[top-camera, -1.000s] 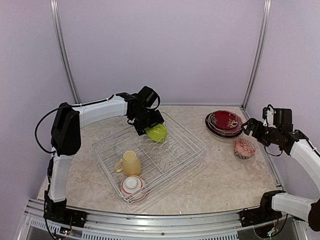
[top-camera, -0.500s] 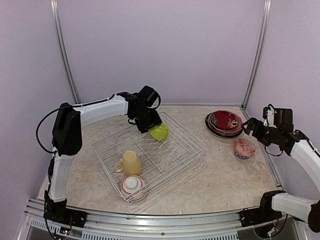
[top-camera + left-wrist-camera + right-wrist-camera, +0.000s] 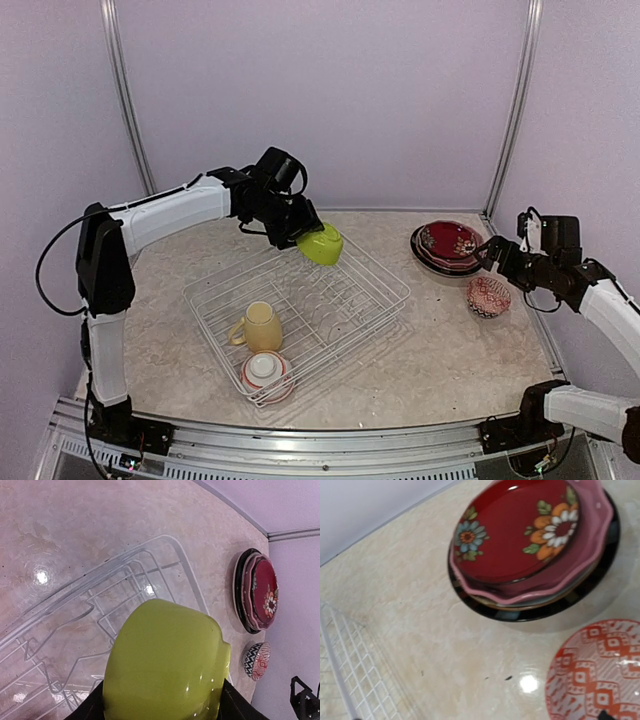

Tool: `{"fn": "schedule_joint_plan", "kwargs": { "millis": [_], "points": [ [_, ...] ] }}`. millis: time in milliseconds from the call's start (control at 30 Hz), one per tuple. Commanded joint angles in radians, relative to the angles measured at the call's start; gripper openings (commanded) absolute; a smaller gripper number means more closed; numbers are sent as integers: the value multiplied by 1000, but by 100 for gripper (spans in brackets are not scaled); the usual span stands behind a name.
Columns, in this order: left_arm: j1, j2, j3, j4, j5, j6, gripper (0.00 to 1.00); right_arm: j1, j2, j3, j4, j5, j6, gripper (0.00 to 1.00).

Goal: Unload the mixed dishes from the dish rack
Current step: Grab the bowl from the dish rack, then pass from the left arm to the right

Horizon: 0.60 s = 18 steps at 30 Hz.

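My left gripper (image 3: 303, 236) is shut on the lime green bowl (image 3: 322, 244) and holds it tilted in the air above the far corner of the white wire dish rack (image 3: 345, 318). In the left wrist view the bowl (image 3: 165, 665) fills the lower frame between my dark fingers (image 3: 90, 711). A pale yellow mug (image 3: 262, 327) and a red-white bowl (image 3: 266, 371) sit in the rack's near part. My right gripper (image 3: 489, 255) hovers open and empty between the plate stack (image 3: 449, 245) and a patterned bowl (image 3: 489, 296).
The plate stack (image 3: 520, 535) has a dark red flowered plate on top, over pink and black ones, at the back right. The patterned bowl (image 3: 600, 675) stands on the table beside it. The rack's corner (image 3: 340, 670) lies to their left. Walls close in the back and sides.
My left gripper has lifted the lime green bowl up off the rack's tines and a little to the right. My right gripper has edged slightly left.
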Motion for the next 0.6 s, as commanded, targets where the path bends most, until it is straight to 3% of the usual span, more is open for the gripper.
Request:
{"fn": "schedule_joint_plan", "kwargs": {
  "millis": [0,233,433,567],
  "points": [
    [4,-130,-33,63,100,30,31,57,7,35,30,8,-2,99],
    [13,-212,-75,56,197,33,30,262,91,102,124,83,-103,99],
    [42,-263,-175,161,400,63,28,392,233,202,183,31,-115,99],
    [116,-315,-304,266,565,-33,25,511,357,305,167,87,-173,100]
  ]
}}
